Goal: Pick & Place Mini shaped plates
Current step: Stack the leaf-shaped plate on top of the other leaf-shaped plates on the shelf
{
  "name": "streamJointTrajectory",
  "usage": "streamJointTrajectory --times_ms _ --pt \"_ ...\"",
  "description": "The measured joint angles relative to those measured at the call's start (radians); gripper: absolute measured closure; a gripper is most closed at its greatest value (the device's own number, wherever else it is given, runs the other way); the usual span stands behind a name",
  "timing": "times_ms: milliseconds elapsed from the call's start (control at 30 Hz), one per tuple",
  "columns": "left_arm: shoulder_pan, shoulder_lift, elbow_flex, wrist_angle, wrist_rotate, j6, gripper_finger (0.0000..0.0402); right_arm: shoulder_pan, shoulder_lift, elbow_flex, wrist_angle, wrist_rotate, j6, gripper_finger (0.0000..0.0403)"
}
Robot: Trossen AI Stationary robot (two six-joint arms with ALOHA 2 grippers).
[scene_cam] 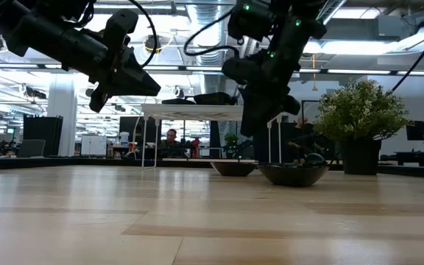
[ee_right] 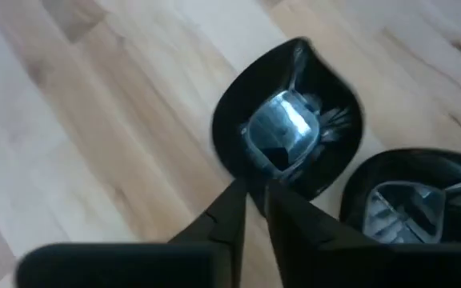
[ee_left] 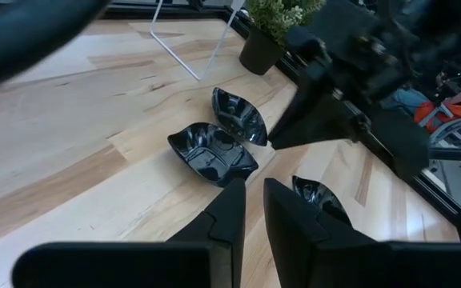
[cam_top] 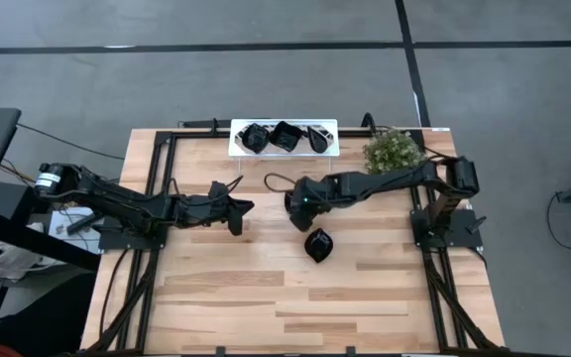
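The right tool hangs over the tabletop, fingers almost together, pinching nothing. One black plate lies just beside it. Three black plates sit at the white tray. The left tool hovers nearly closed, empty

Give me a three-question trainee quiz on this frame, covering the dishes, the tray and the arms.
1. True or false: the white tray holds three black dishes.
2. What stands beside the tray near the table's edge? A) a mug B) a potted plant C) a box
3. Which hangs nearer the black dish on the bare wood: the left gripper or the right gripper?
Key: 1 true; 2 B; 3 right.
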Motion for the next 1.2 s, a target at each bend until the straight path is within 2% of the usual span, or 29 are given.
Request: streamJointTrajectory --times_ms 233,500,767,1200 --pt "0.0 0.0 0.0 0.004 0.0 0.0 0.0352 -0.088 0.0 0.0 -0.001 -0.082 -0.07 0.0298" --pt "0.0 0.0 0.0 0.004 0.0 0.009 0.0352 -0.114 0.025 0.0 -0.005 -0.11 -0.113 0.0261" --pt "0.0 0.0 0.0 0.004 0.0 0.01 0.0352 -0.114 0.104 -0.001 0.022 -0.11 -0.138 0.0255" --pt "0.0 0.0 0.0 0.005 0.0 0.008 0.0352 -0.137 0.107 -0.001 0.05 -0.052 -0.186 0.027"
